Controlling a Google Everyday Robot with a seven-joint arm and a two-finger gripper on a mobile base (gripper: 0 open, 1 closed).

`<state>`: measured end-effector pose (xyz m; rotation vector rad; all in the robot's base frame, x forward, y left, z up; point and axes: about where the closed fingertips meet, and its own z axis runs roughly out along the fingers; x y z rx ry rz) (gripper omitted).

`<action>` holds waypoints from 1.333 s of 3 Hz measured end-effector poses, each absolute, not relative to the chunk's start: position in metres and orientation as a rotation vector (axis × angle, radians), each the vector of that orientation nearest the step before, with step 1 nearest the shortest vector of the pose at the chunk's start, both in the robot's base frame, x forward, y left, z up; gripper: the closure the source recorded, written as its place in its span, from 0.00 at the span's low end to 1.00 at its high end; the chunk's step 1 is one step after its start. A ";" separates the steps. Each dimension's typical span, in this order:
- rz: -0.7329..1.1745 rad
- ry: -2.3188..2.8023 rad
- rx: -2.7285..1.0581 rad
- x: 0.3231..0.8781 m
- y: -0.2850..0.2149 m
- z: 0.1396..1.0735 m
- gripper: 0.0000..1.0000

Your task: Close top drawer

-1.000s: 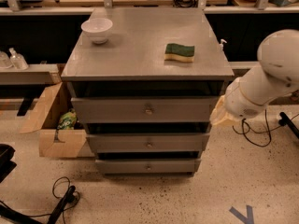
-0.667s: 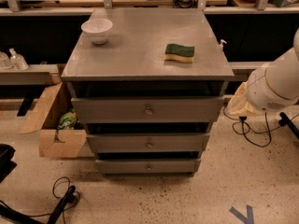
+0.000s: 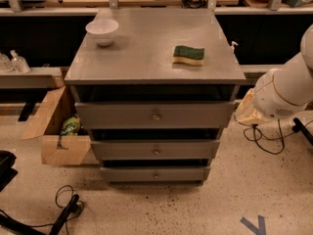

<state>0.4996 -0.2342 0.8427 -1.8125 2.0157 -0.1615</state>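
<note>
Surfaces: mostly matt grey paint, with few glossy spots.
Top drawer [image 3: 117, 115]: grey-painted front, matt and smooth; knob [image 3: 156, 115] small, metal, faint glint. Cabinet top [image 3: 146, 53]: same grey, smooth, dull sheen. Bowl [image 3: 102, 31]: white, glossy. Sponge [image 3: 188, 55]: rough green scouring face over yellow foam. Cardboard box [image 3: 54, 131]: brown, matt. Floor [image 3: 254, 190]: speckled, hard-looking. Arm [image 3: 288, 89]: smooth white plastic-looking shell. Gripper [image 3: 246, 112], just right of the top drawer's front: pale tan, matt.

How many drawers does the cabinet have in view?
3, stacked: the top drawer under the cabinet top, a middle drawer below it, a bottom drawer nearest the floor. None seem hidden. The gripper is beside the top drawer's right end.
</note>
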 end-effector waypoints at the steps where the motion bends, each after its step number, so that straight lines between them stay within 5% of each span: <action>1: -0.160 2.015 -1.815 0.499 -0.233 0.842 0.26; 2: -0.159 2.014 -1.818 0.499 -0.232 0.842 0.05; 4: -0.158 2.013 -1.819 0.499 -0.232 0.841 0.00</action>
